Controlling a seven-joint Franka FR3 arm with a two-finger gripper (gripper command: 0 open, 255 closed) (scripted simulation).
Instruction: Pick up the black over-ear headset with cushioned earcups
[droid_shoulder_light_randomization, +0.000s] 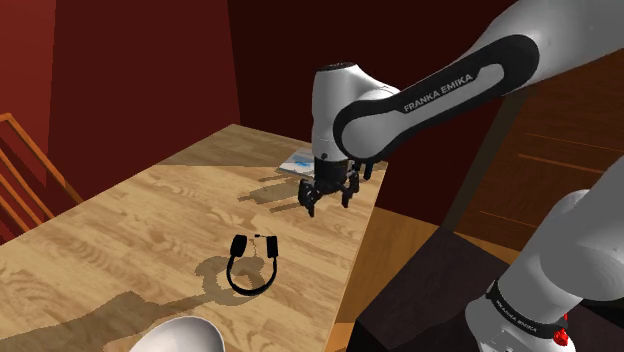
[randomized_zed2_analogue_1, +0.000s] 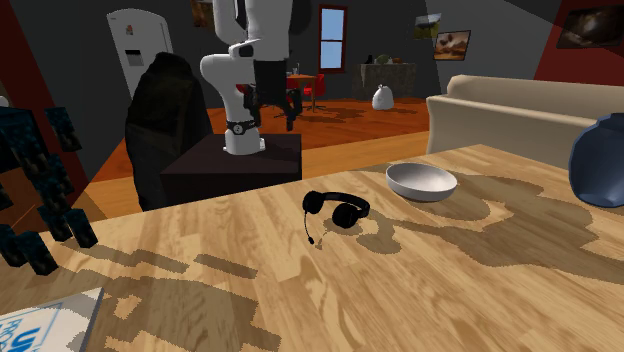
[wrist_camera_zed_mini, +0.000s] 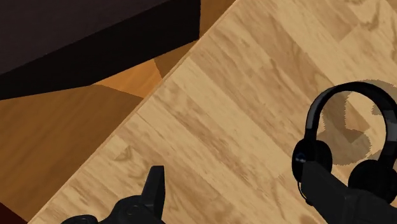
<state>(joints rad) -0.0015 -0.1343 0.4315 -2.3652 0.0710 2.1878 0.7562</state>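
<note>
Well, black headset (droid_shoulder_light_randomization: 239, 246) w/ thin band, round cups flat on wood table (droid_shoulder_light_randomization: 120, 230); jaws open, empty.

pale wood-grain table (droid_shoulder_light_randomization: 130, 230) with a soft sheen carries a smooth black headset (randomized_zed2_analogue_1: 345, 214) and a smooth white bowl (randomized_zed2_analogue_1: 421, 181); the white arm (droid_shoulder_light_randomization: 335, 97) looks glossy.

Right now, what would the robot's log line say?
pincer: open, empty, up over the table edge | headset: lying on table, untouched | pickup: not yet done
</note>
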